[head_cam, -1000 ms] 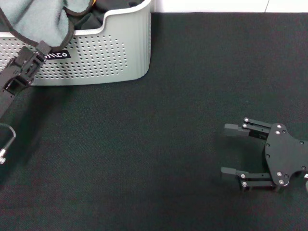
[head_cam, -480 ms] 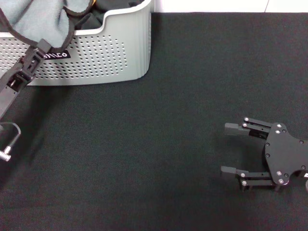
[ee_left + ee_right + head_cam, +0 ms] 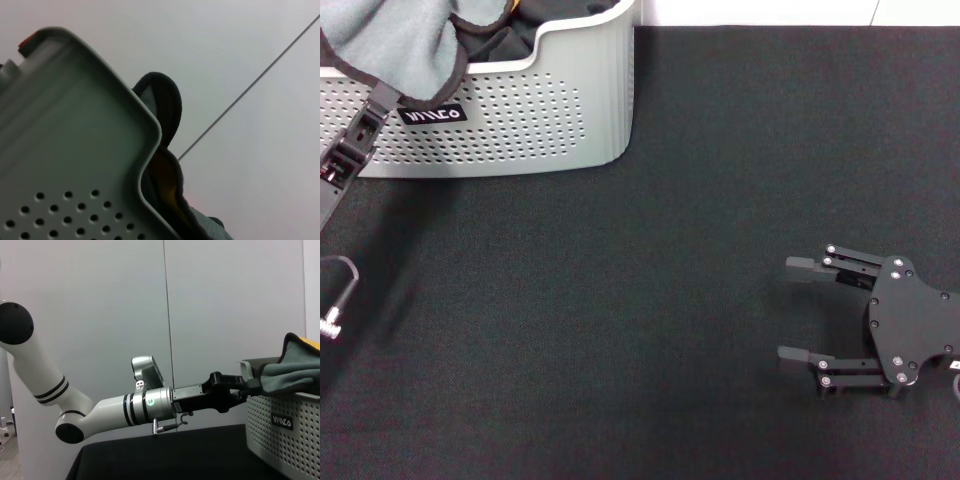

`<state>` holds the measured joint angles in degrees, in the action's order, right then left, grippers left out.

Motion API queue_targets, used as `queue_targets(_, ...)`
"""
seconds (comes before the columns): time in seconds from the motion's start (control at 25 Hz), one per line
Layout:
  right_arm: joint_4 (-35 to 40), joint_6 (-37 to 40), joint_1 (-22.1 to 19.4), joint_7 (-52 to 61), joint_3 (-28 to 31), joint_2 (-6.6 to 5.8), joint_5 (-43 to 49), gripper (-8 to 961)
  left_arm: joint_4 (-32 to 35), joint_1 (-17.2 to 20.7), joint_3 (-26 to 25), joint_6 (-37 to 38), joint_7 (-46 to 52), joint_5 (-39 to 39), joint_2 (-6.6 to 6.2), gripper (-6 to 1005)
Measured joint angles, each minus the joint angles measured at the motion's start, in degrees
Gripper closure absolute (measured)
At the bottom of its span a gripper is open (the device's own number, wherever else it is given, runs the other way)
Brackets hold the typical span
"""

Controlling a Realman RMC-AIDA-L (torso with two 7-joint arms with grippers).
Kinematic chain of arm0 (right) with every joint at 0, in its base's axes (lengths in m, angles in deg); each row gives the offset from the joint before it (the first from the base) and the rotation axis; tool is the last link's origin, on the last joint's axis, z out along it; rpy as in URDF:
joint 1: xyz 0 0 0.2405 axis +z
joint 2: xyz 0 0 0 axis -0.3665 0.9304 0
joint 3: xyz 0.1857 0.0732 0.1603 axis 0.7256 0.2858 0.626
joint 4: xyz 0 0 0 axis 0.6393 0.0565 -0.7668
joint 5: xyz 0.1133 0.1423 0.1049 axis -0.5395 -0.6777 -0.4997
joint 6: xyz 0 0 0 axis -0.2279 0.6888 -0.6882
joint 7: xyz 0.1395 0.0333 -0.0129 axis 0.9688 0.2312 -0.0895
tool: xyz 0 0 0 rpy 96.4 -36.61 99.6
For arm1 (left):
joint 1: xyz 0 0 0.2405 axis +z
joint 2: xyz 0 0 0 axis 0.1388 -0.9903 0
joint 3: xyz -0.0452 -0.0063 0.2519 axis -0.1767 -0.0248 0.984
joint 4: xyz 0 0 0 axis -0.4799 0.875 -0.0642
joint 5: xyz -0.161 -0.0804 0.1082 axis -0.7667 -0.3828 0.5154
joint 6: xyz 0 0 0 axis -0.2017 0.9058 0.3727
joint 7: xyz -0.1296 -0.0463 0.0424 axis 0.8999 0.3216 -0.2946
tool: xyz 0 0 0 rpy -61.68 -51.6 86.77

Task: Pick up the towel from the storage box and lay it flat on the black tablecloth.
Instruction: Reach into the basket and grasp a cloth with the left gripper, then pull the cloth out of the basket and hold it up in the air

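Towel (image 3: pixel 395 45) fabric, grey face up with its thin black border showing, hangs over the front rim of the storage box (image 3: pixel 535 120), draped down the perforated wall just above the small black label (image 3: pixel 433 115) with white lettering. The left gripper (image 3: pixel 382 97) is at that same front wall, beside the label, its fingers pinched on the towel's black-edged hem; the right wrist view shows this from the side, with the left gripper (image 3: pixel 250 386) reaching level to the box's rim and clamped on the hanging grey fold of the towel (image 3: pixel 290 367), a sliver of the yellow face peeking out at the top. In the left wrist view, the box's rounded corner (image 3: pixel 90 150) fills the near field, and the towel (image 3: pixel 165 165) curls over the rim with yellow visible inside the fold. The storage box sits on the black tablecloth (image 3: pixel 650 300), which spreads out from the box's front and side walls across the rest of the head view. The right gripper (image 3: pixel 800 311) lies well away from the box, out on the tablecloth diagonally off the box's rounded front corner, its fingers spread wide apart and holding nothing, pointing back toward the box's side of the table.
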<state>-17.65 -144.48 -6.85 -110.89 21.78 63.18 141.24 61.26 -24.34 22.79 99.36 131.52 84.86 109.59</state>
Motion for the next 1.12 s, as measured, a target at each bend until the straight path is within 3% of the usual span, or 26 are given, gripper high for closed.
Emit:
queue_targets(0.12, 0.1, 0.0, -0.1, -0.3, 0.1, 0.00, 0.0, 130, -0.3, -0.2, 0.0, 0.0, 0.1, -0.9, -0.05, 665)
queue_targets(0.32, 0.4, 0.0, -0.1, -0.7, -0.1, 0.00, 0.0, 130, -0.4, -0.2, 0.1, 0.1, 0.1, -1.8, 0.03, 924)
queue_targets(0.44, 0.4, 0.0, -0.1, -0.7, -0.2, 0.00, 0.0, 130, -0.3, -0.2, 0.0, 2.0, -0.2, -1.8, -0.02, 1003)
queue_targets(0.8, 0.5, 0.0, 0.1, -0.9, -0.2, 0.06, -0.7, 131, 3.3, 0.3, 1.0, 30.0, -3.3, 0.9, -0.66, 1000)
queue_targets(0.96, 0.9, 0.0, 0.1, -1.6, 0.1, 0.08, -1.4, 131, 11.1, 1.2, 6.7, 32.7, 0.0, 0.8, -0.32, 999)
queue_targets(1.12, 1.4, 0.0, 0.3, -2.8, -0.4, 0.11, -4.1, 131, 13.3, 0.8, 16.0, 32.7, -0.1, -5.3, -0.38, 999)
